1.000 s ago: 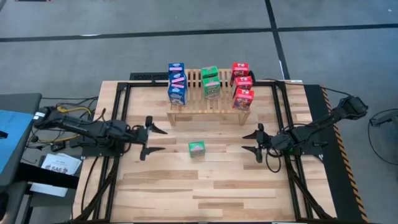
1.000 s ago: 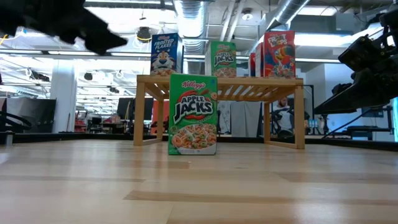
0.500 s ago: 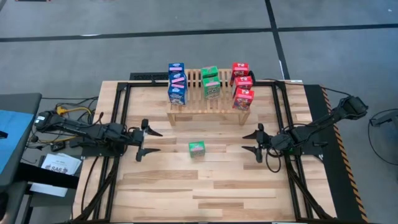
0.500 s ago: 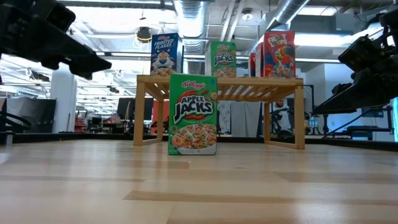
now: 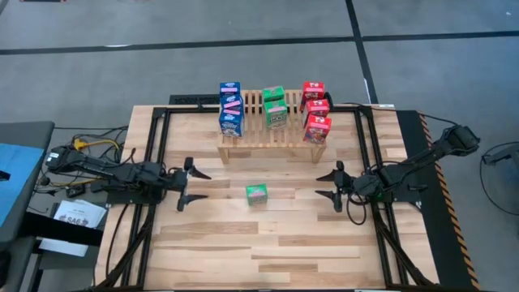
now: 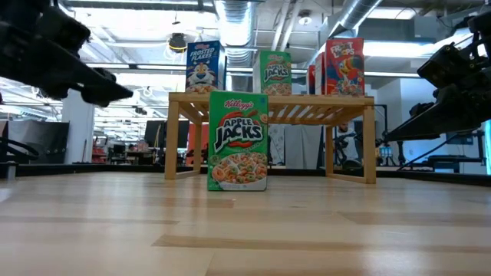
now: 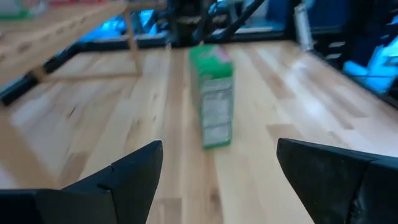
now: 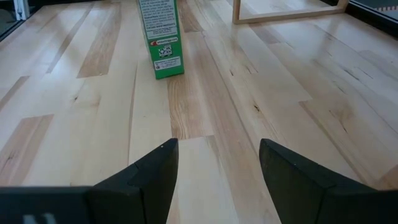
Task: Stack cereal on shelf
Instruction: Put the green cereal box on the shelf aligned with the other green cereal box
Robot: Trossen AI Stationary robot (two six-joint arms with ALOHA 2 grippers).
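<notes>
Left gripper [image 5: 186, 183] retreating, fingers spread | right gripper [image 5: 332, 185] idling, spread | green box [image 5: 257, 193] (standing upright, tippable).

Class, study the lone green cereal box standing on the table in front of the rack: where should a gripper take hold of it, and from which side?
Grip the green cereal box across its two broad faces, near mid-height. It stands upright with bare table all round, and the open left gripper already faces one narrow side, so a level approach from the left probably suits.
</notes>
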